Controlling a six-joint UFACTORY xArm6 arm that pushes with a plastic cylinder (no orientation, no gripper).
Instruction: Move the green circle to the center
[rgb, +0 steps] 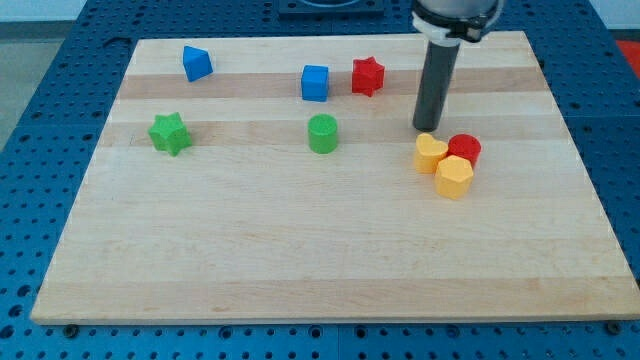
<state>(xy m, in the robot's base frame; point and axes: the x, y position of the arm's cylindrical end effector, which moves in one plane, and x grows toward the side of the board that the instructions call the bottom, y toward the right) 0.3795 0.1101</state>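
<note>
Board (300, 260): tip (425, 128) right of green circle (322, 133) (apart).

Colours on my pale striped wood board (300, 250): green circle (322, 133), green star (169, 132), two blue blocks (197, 63) (315, 82), red star (367, 76), red cylinder (465, 148), two yellow blocks (430, 153) (453, 177), my tip (423, 128) dark grey.

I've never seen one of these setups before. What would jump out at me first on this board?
Probably the dark rod coming down from the view's top right, my tip resting just above a tight cluster of a yellow heart, a red cylinder and a yellow hexagon. Next, the scattered bright blocks: a green circle near the board's upper middle, with a blue cube and red star behind it.
</note>
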